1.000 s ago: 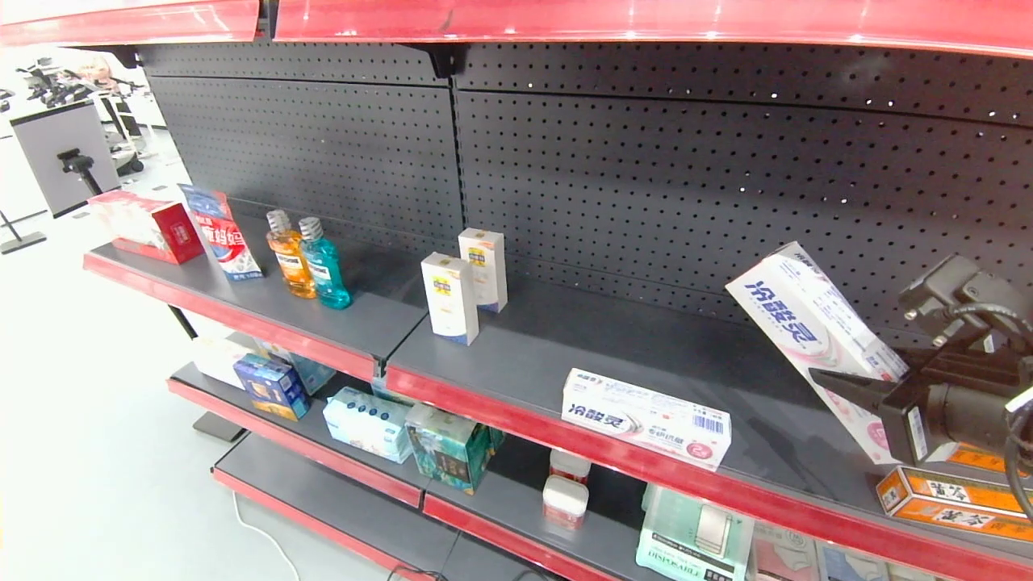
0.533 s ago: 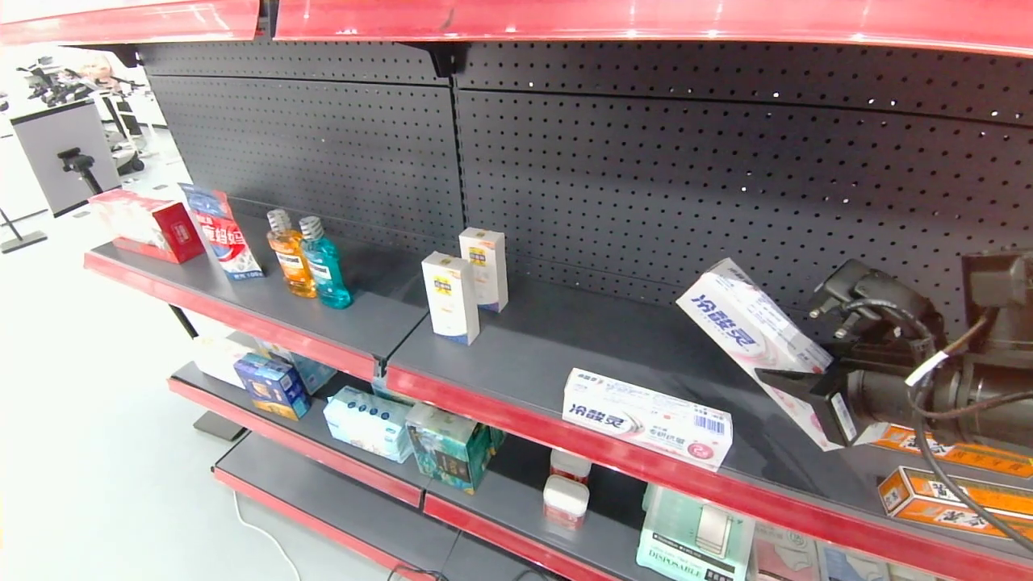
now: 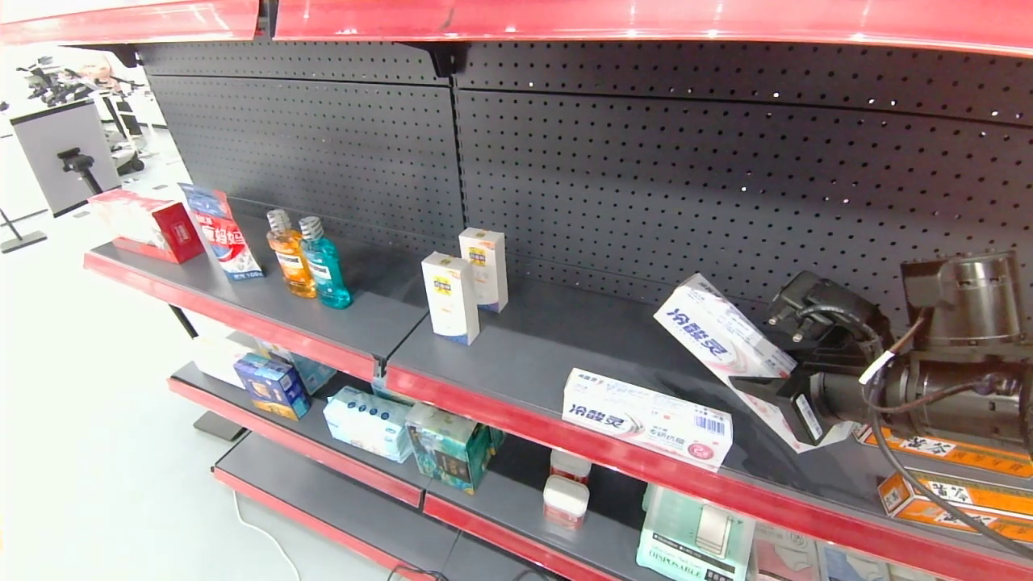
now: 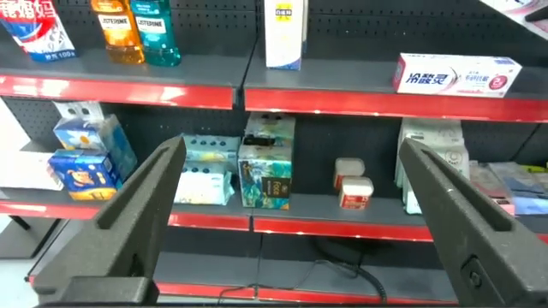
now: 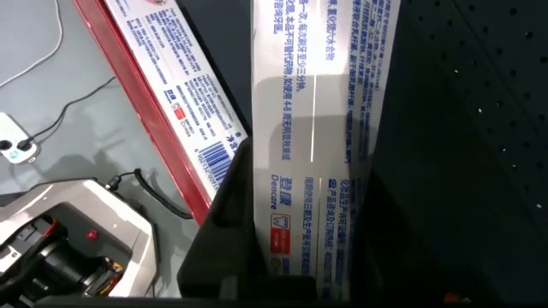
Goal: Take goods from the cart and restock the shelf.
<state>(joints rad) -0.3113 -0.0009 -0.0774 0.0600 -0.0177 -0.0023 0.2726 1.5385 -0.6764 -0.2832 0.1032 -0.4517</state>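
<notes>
The right gripper (image 3: 771, 395) has its jaws squeezed tight on a toothpaste box (image 3: 714, 339). The box is tilted, with its left end up, at the right part of the shelf (image 3: 557, 339). A second toothpaste box (image 3: 646, 415) lies flat at the near edge, just to the left. The left gripper (image 4: 293, 147) has its jaws wide apart, holding nothing, facing the lower shelves (image 4: 342, 224).

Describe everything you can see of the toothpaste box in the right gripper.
The long white cardboard toothpaste box carries blue lettering and pink accents. It is tilted, one end raised, the lower end clamped between the black fingers of the right gripper, above the dark grey shelf. Whether its lower corner touches the shelf is unclear.
</notes>
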